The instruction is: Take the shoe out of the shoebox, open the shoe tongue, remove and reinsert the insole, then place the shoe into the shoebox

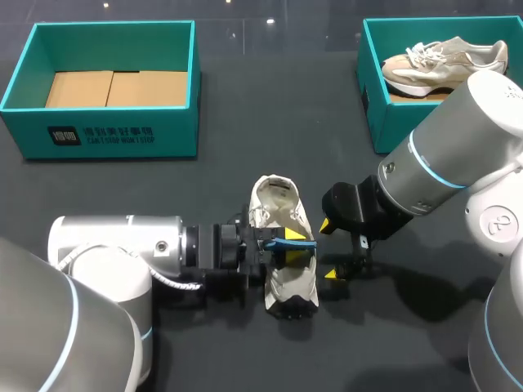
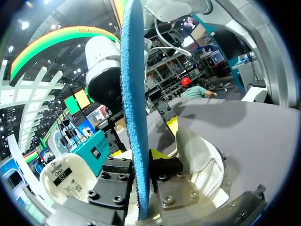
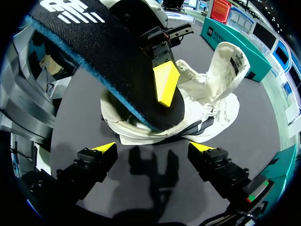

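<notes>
A white shoe (image 1: 278, 204) lies on the dark table between my two grippers, its white upper (image 3: 221, 80) spread open. My left gripper (image 1: 282, 239) reaches over it from the left and is shut on the insole (image 1: 296, 242), which has a black top and a blue underside. In the left wrist view the insole (image 2: 135, 94) stands edge-on between the fingers of the left gripper (image 2: 143, 160), above the shoe (image 2: 197, 155). The insole (image 3: 94, 47) slants up out of the shoe, one yellow fingertip (image 3: 164, 82) of the left gripper pressed on its top. My right gripper (image 1: 328, 250) (image 3: 155, 148) stands open just right of the shoe, holding nothing.
A teal shoebox (image 1: 372, 98) at the back right holds a second, beige shoe (image 1: 441, 65). Another teal box (image 1: 106, 135) at the back left has brown cardboard (image 1: 114, 88) on its floor.
</notes>
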`<state>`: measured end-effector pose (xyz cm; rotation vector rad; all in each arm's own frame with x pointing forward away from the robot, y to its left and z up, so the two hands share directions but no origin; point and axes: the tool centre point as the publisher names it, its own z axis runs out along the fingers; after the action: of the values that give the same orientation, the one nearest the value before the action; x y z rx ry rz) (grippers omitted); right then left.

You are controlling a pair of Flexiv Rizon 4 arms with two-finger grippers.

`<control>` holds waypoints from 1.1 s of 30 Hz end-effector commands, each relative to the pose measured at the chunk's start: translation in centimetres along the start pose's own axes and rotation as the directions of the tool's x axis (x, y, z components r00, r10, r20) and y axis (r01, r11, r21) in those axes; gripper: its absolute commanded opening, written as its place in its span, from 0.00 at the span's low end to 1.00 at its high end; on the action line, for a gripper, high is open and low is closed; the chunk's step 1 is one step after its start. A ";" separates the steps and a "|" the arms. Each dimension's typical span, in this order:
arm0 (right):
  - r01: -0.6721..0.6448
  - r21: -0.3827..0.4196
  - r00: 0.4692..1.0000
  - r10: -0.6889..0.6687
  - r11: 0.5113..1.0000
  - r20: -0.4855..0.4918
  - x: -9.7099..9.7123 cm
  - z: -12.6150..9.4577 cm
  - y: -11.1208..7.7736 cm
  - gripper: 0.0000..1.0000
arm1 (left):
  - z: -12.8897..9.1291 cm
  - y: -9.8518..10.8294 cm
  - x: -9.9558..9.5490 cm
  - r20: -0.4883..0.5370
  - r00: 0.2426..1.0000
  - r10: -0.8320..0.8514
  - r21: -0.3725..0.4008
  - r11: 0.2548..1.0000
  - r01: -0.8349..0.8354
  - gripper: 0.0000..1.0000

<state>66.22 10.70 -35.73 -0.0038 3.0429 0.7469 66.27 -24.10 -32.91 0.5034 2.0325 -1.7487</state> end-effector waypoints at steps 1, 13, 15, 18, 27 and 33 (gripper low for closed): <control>-0.001 0.003 1.000 0.001 1.000 0.003 0.2 0.0 0.0 1.00 | -0.5 -1.1 0.2 0.006 1.000 0.001 -0.026 1.000 -0.001 0.19; -0.001 0.003 1.000 0.001 1.000 0.003 0.2 0.0 0.0 1.00 | -0.7 -2.2 0.6 0.005 0.999 0.042 -0.030 0.999 -0.042 0.00; -0.001 0.003 1.000 0.001 1.000 0.003 0.2 0.0 0.0 1.00 | -0.7 -2.0 0.8 0.001 0.998 0.059 -0.029 0.998 -0.059 0.00; -0.001 0.003 1.000 0.001 1.000 0.003 0.2 0.0 0.0 1.00 | -0.6 -1.3 0.9 -0.004 0.995 0.097 -0.035 0.995 -0.097 0.00; -0.001 0.003 1.000 0.001 1.000 0.003 0.2 0.0 0.0 1.00 | -0.3 0.3 0.9 -0.026 0.989 0.142 0.029 0.989 -0.142 0.00; -0.001 0.003 1.000 0.001 1.000 0.003 0.2 0.0 0.0 1.00 | -0.1 1.2 0.5 -0.011 0.985 0.170 0.013 0.985 -0.169 0.00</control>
<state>66.22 10.70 -35.73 -0.0037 3.0428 0.7468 66.20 -23.38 -33.76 0.6730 1.9317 -1.6634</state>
